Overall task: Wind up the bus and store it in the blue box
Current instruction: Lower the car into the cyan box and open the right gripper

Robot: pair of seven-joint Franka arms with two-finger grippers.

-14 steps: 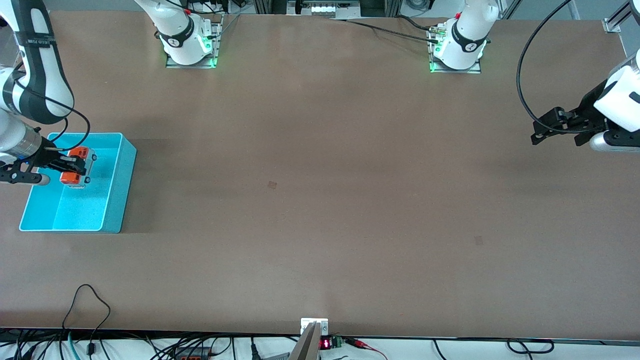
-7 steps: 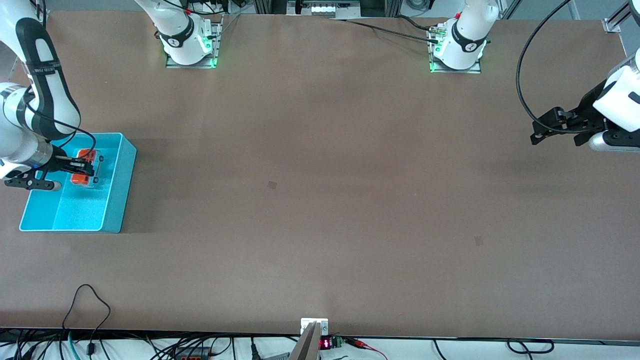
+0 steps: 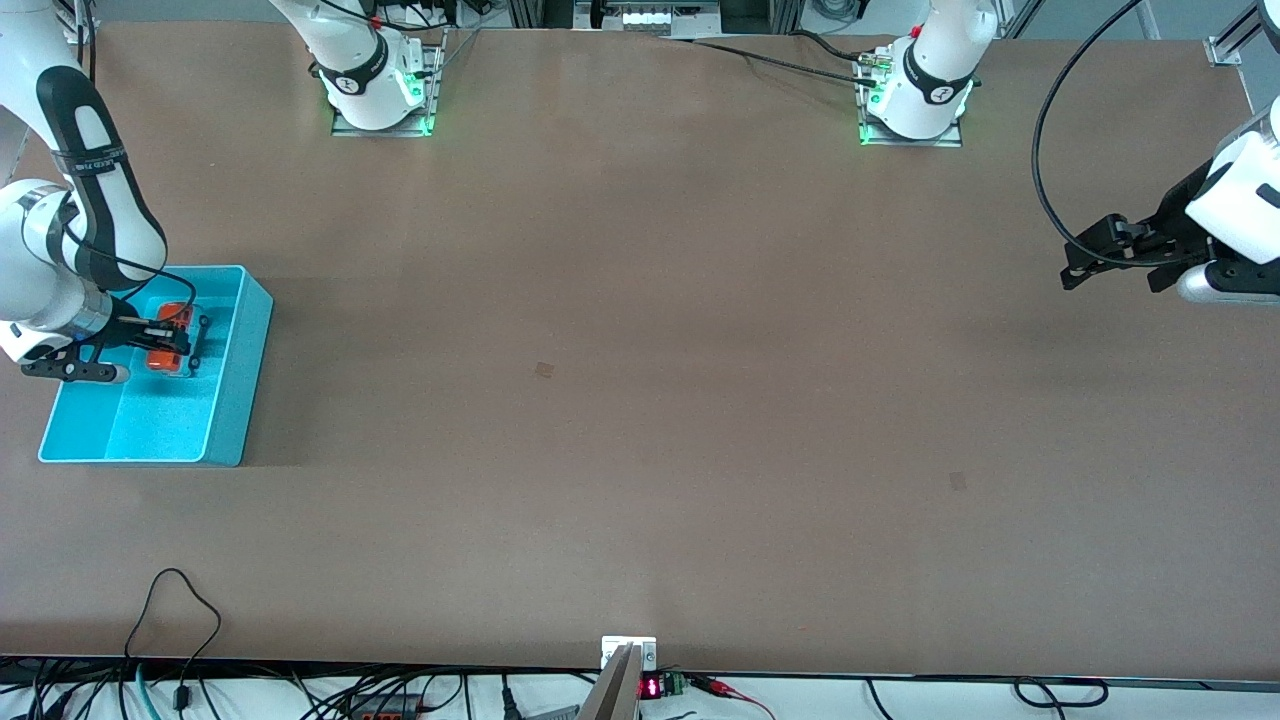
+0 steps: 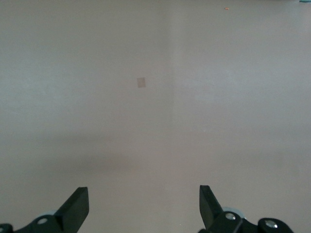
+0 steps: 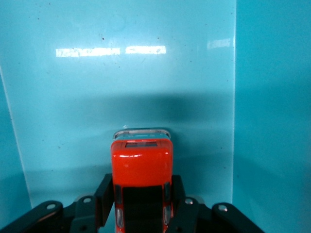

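Small orange-red toy bus (image 5: 142, 180) with dark windows — clamped between the right gripper (image 3: 172, 338) fingers, low inside the bright cyan-blue rectangular plastic bin (image 3: 230, 400). Bin at the table edge toward the right arm's end. Left gripper (image 3: 1112, 262) — waiting over the brown tabletop (image 3: 640, 400) near the edge at the left arm's end, fingers (image 4: 77, 208) spread apart on nothing.

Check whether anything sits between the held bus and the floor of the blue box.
Nothing visible does. The right gripper grips the bus low inside the blue box, bare floor around it. The left gripper waits open over bare table.
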